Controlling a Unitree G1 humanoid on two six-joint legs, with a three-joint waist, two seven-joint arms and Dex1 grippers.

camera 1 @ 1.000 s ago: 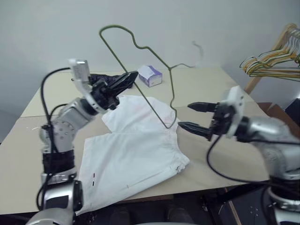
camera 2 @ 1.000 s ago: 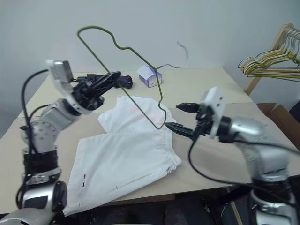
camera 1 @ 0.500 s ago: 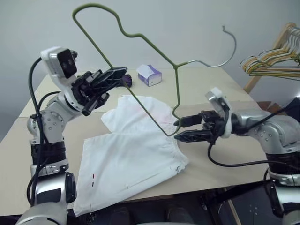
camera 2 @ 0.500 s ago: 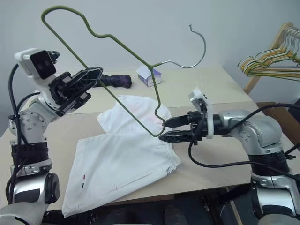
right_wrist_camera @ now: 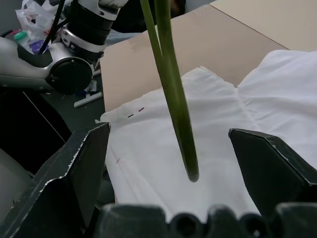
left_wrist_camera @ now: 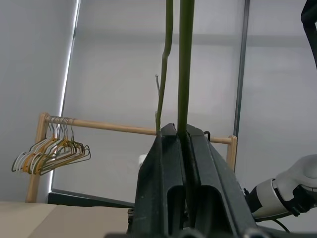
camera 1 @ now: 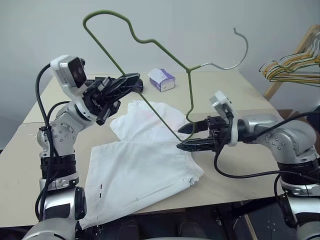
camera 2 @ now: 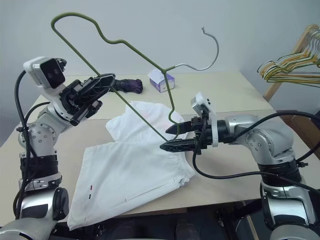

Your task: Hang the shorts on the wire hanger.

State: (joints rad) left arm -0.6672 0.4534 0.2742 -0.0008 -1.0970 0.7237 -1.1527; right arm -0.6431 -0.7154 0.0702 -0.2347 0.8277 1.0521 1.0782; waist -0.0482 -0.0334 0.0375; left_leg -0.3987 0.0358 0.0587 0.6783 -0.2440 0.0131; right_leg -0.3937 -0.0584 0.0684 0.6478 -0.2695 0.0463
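Observation:
The white shorts [camera 1: 145, 160] lie flat on the table, waistband toward the right. My left gripper [camera 1: 131, 80] is shut on the long bar of the wire hanger [camera 1: 190, 92] and holds it tilted in the air, hook up and to the right. The left wrist view shows the wire hanger [left_wrist_camera: 185, 74] pinched between the shut fingers. My right gripper [camera 1: 181, 138] is open at the hanger's lowest corner, just above the shorts' waistband. In the right wrist view the wire hanger [right_wrist_camera: 173, 99] hangs between the two spread fingers [right_wrist_camera: 74, 173], with the shorts [right_wrist_camera: 223, 148] beneath.
A small white-and-purple tissue box [camera 1: 161, 79] and a dark purple bundle [camera 2: 127, 86] sit at the back of the beige table [camera 1: 240, 100]. A bunch of coloured hangers [camera 1: 292, 67] hangs on a wooden rack at the far right.
My right gripper has moved left, and its open fingers now stand around the hanger's lowest corner. The hanger has tilted in my left gripper, its hook swinging up. The shorts lie as before.

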